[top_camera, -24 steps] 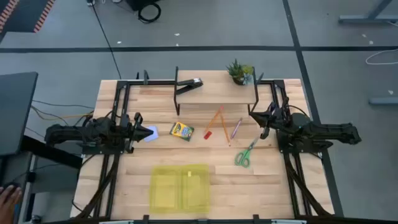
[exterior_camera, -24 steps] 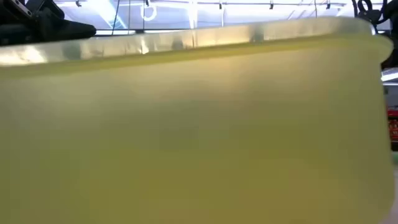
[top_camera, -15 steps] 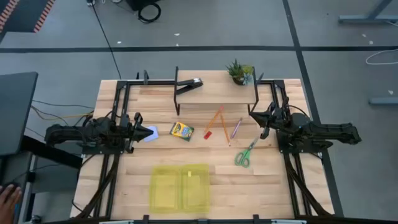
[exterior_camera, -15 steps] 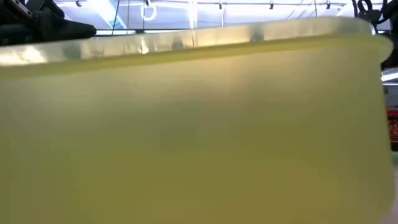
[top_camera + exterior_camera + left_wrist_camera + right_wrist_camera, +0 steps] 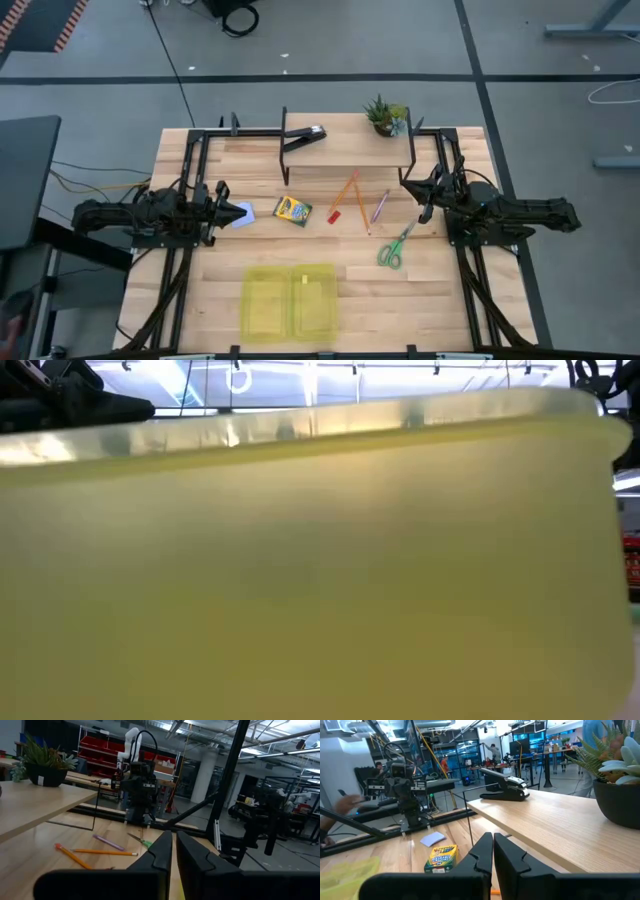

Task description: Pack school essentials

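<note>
In the high view the yellow-green crayon box (image 5: 292, 210), pale bluish-white block (image 5: 240, 214), orange pencil (image 5: 344, 193), short red piece (image 5: 335, 215), pink-purple pencil (image 5: 379, 207) and green-handled scissors (image 5: 393, 247) lie flat on the table. My left gripper (image 5: 222, 208) hovers beside the block at the table's left, shut. My right gripper (image 5: 421, 196) hovers right of the pink-purple pencil, shut. The wrist views show the crayon box (image 5: 441, 857), the block (image 5: 433, 838), the orange pencil (image 5: 102, 852) and the pink-purple pencil (image 5: 108, 842).
A translucent yellow case (image 5: 290, 301) lies open near the table's near edge and fills the low view (image 5: 300, 570). A raised wooden shelf (image 5: 340, 150) at the far side carries a potted plant (image 5: 385, 115) and a black clip-like tool (image 5: 305, 136). Black frame bars run along both sides.
</note>
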Robot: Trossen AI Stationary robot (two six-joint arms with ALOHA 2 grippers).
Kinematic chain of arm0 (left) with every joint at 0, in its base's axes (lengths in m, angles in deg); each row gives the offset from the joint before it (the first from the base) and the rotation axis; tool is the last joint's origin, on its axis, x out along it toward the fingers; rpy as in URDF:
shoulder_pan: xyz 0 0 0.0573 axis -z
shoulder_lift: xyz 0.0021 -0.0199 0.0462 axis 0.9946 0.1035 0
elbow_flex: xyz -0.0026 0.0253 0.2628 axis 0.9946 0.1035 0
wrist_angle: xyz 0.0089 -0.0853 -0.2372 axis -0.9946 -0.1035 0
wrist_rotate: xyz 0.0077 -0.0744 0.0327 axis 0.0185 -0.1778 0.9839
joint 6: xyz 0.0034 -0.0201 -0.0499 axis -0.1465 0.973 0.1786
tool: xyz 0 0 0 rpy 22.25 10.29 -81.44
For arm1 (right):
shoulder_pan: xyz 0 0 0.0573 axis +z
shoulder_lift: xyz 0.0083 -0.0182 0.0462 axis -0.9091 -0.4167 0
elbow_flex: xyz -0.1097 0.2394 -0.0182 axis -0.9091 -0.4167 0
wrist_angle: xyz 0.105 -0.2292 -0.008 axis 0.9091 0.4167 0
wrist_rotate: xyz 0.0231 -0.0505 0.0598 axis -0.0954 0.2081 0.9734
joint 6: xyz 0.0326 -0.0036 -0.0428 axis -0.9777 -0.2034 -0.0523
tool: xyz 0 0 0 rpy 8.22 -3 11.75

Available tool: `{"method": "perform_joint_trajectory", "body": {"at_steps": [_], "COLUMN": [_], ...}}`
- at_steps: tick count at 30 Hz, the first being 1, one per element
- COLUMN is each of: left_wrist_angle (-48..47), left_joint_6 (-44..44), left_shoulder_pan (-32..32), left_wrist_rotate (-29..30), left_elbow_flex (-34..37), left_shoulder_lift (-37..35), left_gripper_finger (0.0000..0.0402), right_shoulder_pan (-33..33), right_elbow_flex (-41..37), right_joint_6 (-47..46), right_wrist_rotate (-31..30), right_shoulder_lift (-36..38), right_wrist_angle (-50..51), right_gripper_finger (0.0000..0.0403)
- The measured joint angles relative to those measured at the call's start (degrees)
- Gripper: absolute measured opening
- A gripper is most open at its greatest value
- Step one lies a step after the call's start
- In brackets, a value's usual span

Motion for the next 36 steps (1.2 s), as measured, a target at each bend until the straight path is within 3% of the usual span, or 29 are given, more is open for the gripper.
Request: {"method": "perform_joint_trajectory", "body": {"at_steps": [36], "left_wrist_angle": [0.0], "left_joint_6": [0.0], "left_shoulder_pan": [0.0], "left_wrist_rotate": [0.0], "left_elbow_flex": [0.0], "left_shoulder_lift": [0.0], "left_gripper_finger": [0.003], "right_shoulder_pan": [0.0], "right_elbow_flex": [0.0], "right_joint_6": [0.0], "right_wrist_rotate": [0.0], "right_shoulder_lift": [0.0], "right_wrist_angle": [0.0], "right_gripper_finger": [0.0023]}}
